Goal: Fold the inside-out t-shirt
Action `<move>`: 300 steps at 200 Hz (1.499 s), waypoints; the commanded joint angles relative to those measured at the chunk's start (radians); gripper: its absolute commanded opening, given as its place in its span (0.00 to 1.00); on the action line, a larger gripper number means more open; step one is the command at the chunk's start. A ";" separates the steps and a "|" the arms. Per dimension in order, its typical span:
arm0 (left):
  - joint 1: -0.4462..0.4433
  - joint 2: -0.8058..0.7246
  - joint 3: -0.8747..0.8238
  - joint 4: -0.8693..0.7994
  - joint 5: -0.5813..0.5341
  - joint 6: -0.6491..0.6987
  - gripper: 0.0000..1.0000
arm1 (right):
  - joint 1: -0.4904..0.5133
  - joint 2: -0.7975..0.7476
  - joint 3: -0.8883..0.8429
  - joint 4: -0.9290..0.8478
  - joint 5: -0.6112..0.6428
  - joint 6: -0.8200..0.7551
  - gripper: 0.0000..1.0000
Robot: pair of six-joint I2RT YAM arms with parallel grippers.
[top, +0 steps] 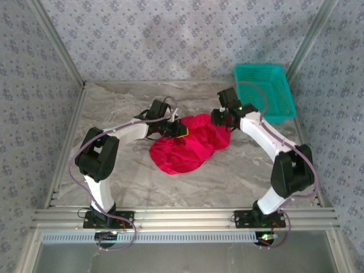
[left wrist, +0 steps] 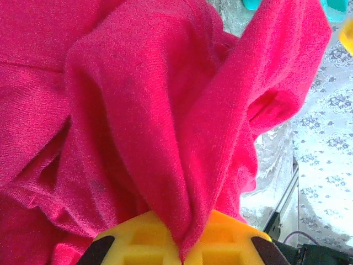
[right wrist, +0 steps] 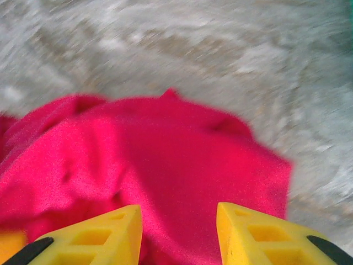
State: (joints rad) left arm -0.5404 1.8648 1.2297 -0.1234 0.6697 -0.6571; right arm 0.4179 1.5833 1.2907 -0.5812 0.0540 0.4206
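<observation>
While the left gripper (left wrist: 182, 251) clamps a thin fold of the shirt (top: 190, 151) and the right gripper (right wrist: 179, 232) hangs parted above it, a one-sided pull could slip the pinch or drag the heap crumpled mid-way across the table (top: 114, 114).

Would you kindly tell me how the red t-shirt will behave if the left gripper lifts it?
Probably floppy: the t-shirt lies crumpled in soft folds, draping from the left gripper. Likely light, so it should rise easily yet sag and trail over the table. Its knit looks matte, so slipping seems unlikely.
</observation>
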 commanded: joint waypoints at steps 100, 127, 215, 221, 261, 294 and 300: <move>0.045 -0.101 -0.026 -0.055 0.007 0.023 0.00 | -0.025 0.271 0.028 0.152 -0.056 0.073 0.40; 0.070 -0.138 -0.034 -0.094 0.004 0.050 0.00 | -0.050 0.261 0.066 0.082 -0.007 0.064 0.04; 0.142 -0.075 -0.022 -0.084 0.001 0.083 0.00 | -0.155 -0.126 0.000 0.148 -0.684 0.110 0.00; 0.141 -0.072 -0.025 -0.077 0.005 0.078 0.00 | -0.177 -0.134 -0.028 0.202 -0.758 0.148 0.00; 0.143 -0.066 -0.034 -0.072 0.000 0.087 0.00 | -0.271 -0.068 -0.125 0.297 -0.896 0.219 0.00; 0.129 -0.128 -0.057 -0.057 -0.012 0.131 0.17 | -0.263 0.037 -0.040 0.110 -0.690 0.169 0.00; 0.118 -0.150 -0.064 -0.051 -0.020 0.152 0.24 | -0.259 0.045 -0.042 0.122 -0.690 0.183 0.00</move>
State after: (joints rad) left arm -0.4149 1.7748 1.1973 -0.1604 0.6903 -0.5682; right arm 0.1558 1.5993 1.1973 -0.4004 -0.7086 0.5972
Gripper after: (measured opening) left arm 0.140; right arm 0.066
